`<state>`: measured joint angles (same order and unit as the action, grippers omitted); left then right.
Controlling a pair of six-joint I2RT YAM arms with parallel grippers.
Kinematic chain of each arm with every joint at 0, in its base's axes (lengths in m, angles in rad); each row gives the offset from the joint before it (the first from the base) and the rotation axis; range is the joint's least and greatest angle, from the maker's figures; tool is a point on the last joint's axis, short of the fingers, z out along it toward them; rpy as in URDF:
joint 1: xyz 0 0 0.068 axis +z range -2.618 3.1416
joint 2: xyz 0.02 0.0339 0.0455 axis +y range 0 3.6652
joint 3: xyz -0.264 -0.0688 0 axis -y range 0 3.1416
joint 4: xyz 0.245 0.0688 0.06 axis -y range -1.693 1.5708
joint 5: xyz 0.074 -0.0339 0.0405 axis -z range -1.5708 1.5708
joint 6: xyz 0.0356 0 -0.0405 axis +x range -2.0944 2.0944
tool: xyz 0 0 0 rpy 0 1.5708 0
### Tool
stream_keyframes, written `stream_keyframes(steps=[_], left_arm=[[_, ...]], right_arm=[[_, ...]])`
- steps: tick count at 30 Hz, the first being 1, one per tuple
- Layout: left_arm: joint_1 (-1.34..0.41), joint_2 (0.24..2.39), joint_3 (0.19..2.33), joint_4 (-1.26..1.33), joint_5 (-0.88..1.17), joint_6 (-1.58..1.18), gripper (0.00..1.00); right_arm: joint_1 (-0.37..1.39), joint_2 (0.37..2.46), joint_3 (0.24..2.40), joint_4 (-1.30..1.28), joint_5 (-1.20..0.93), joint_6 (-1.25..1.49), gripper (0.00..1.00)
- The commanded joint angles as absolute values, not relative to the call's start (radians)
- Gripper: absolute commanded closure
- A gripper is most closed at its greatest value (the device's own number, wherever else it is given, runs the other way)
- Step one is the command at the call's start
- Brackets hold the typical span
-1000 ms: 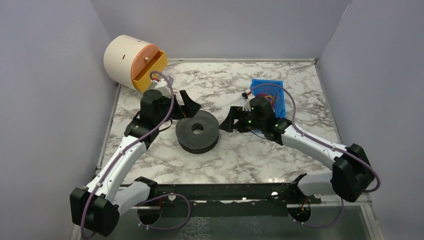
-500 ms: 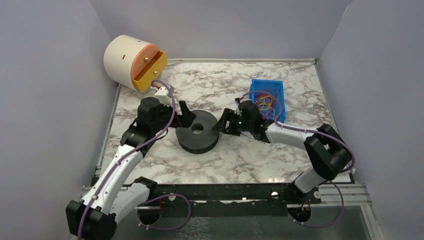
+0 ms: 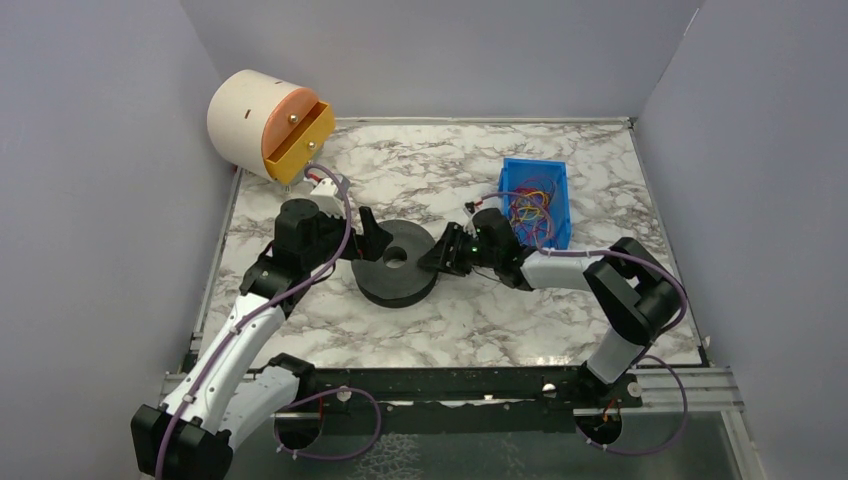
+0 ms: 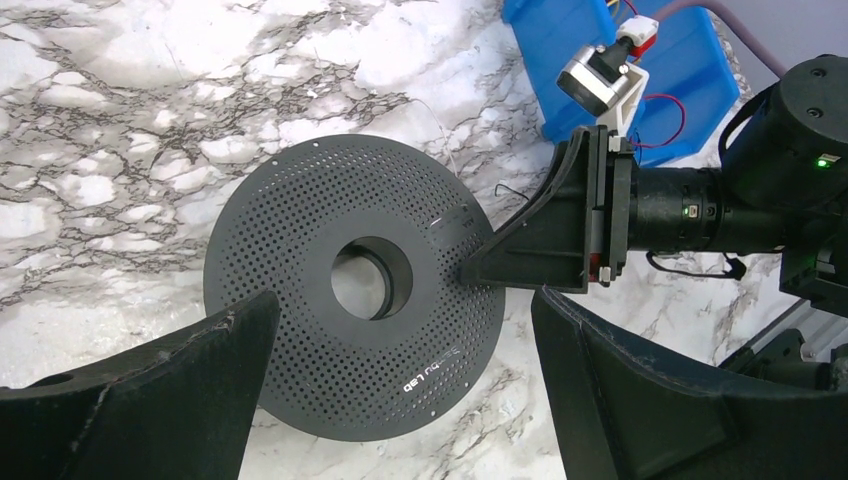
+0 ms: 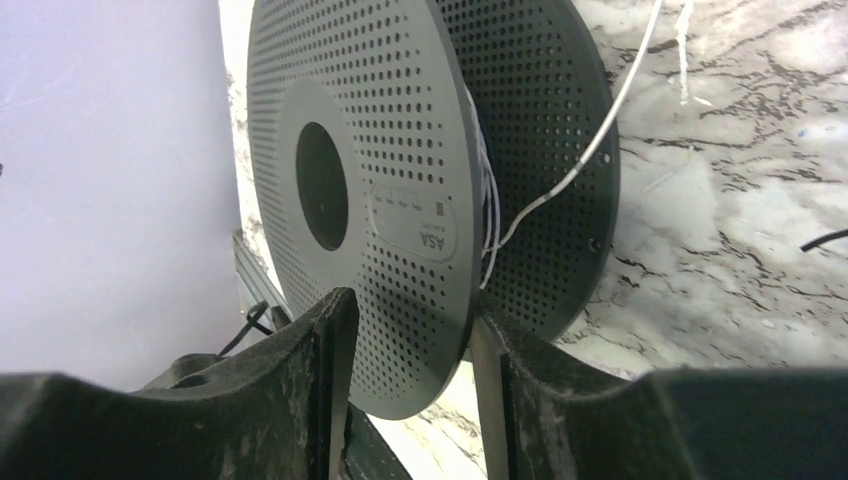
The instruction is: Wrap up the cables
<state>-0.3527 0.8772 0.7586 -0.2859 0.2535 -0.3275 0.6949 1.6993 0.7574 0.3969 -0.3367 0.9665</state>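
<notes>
The black double-disc spool [image 3: 395,262] lies flat mid-table. My right gripper [image 3: 440,255] reaches it from the right. Its jaws straddle the upper disc's rim [image 5: 400,130], one finger in the slot between the discs and one over the outer face, with a gap still showing. A thin pale wire [image 5: 560,190] leads out of the slot. Coloured cables [image 3: 530,205] lie tangled in the blue bin [image 3: 520,170]. My left gripper [image 3: 370,235] stands wide open at the spool's left edge, its fingers well above the perforated disc [image 4: 330,210], holding nothing.
A cream drum with an orange face [image 3: 265,125] stands at the back left corner. Lilac-grey walls close in the left, back and right. A black rail [image 3: 450,385] runs along the near edge between the arm bases. A black strand [image 5: 825,240] lies on the marble.
My right arm has slid left from beside the blue bin to the spool, its jaws narrowing around the upper disc's rim. My left gripper has shifted slightly closer to the spool and stayed open.
</notes>
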Motion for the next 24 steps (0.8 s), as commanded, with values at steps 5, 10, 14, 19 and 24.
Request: stream_keyframes(steps=[5,10,14,19,24], left_arm=[[-0.347,0.862,0.750,-0.279,0.279,-0.307,0.01],[-0.348,0.853,0.750,-0.282,0.274,-0.304,0.01],[-0.348,0.848,0.750,-0.284,0.272,-0.304,0.01],[-0.348,0.836,0.744,-0.284,0.273,-0.305,0.01],[-0.348,0.838,0.745,-0.287,0.276,-0.307,0.01]], right_arm=[[0.706,1.662,0.731,0.503,-0.362,1.004,0.72],[0.707,1.600,0.732,0.484,-0.349,0.990,0.99],[0.710,1.527,0.745,0.435,-0.309,0.947,0.99],[0.723,1.430,0.808,0.292,-0.228,0.848,0.99],[0.782,1.357,0.896,0.126,-0.053,0.718,0.99]])
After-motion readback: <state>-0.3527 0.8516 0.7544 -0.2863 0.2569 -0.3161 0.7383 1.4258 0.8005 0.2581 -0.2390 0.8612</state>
